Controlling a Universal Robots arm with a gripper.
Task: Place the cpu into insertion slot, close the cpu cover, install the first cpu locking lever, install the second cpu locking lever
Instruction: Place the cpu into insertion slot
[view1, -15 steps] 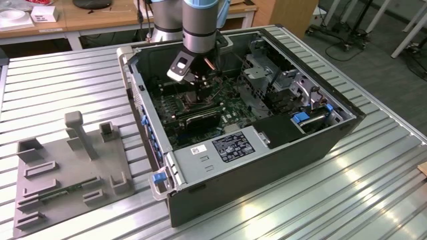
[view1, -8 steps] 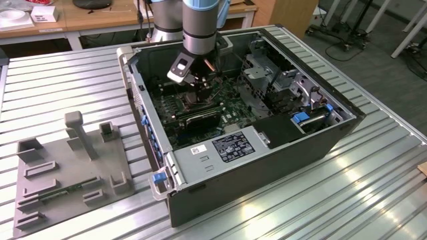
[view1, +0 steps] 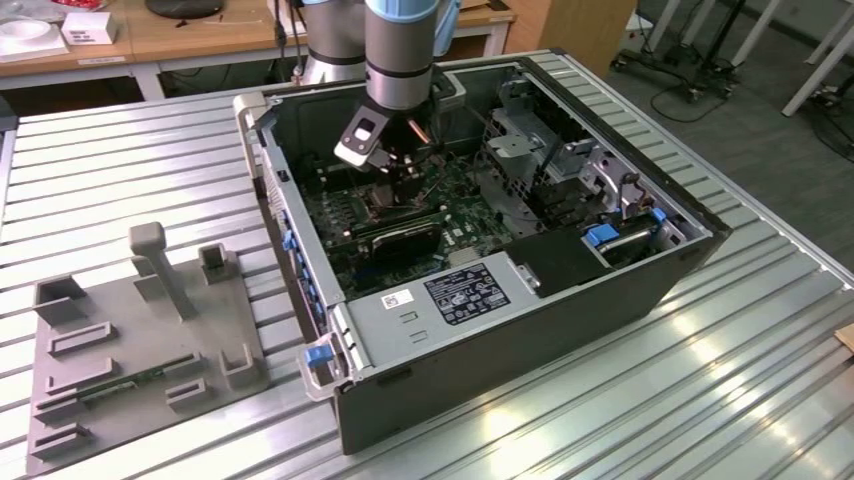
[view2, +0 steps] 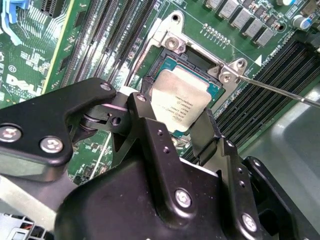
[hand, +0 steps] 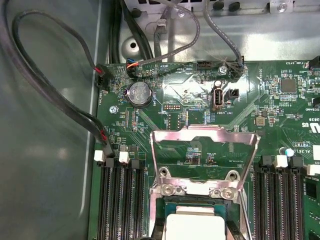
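Note:
The cpu (view2: 181, 100), a pale silvery square on a green edge, sits between my black fingertips (view2: 141, 106) in the second wrist view. It is right over the insertion slot (view2: 169, 41), whose silvery rim shows behind it. I cannot tell whether the chip rests in the slot or hangs just above it. My gripper (view2: 174, 112) is shut on the cpu. In the first wrist view the cpu cover (hand: 200, 135) stands swung open beyond the slot (hand: 195, 189), with the cpu (hand: 192, 226) below it. A thin locking lever (view2: 280, 92) sticks out beside the slot. In the exterior view my gripper (view1: 390, 165) hangs inside the open computer case (view1: 534, 330).
Black memory slots (hand: 120, 200) flank the socket on both sides. Grey cables (hand: 50, 95) run along the case wall, and a coin battery (hand: 140, 93) sits on the board. A grey fixture plate (view1: 134, 340) lies on the metal table at the exterior view's left.

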